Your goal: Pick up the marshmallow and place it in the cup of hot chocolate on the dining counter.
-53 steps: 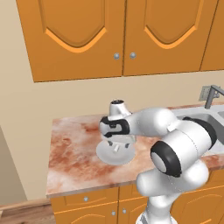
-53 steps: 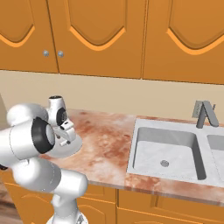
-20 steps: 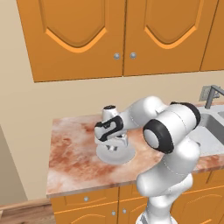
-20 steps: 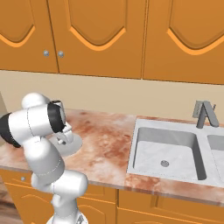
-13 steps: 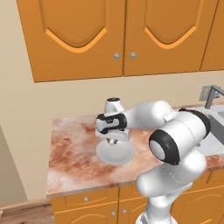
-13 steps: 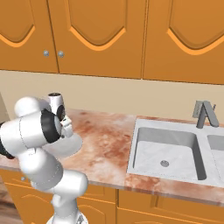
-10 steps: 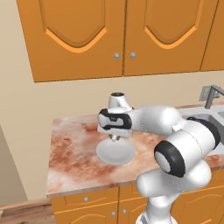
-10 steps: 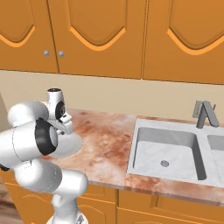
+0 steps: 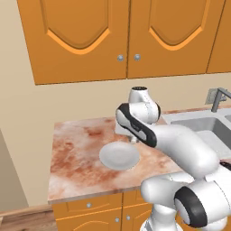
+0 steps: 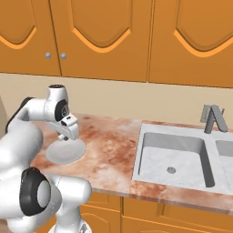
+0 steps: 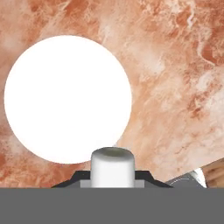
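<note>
Sitting pinched between the gripper's (image 11: 112, 181) dark tips, above the marbled counter (image 11: 175, 74) just beside the pale plate (image 11: 65, 98): the marshmallow (image 11: 112, 168). Risking a slip or squash during the carry, being so small and soft.

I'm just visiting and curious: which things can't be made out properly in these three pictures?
- Small white stubby marshmallow: hand view, its lower part hidden between the dark gripper fingers.
- Round pale grey plate: right base view, far rim behind the gripper.
- Grey faucet: left base view, cut off by the right edge.
</note>
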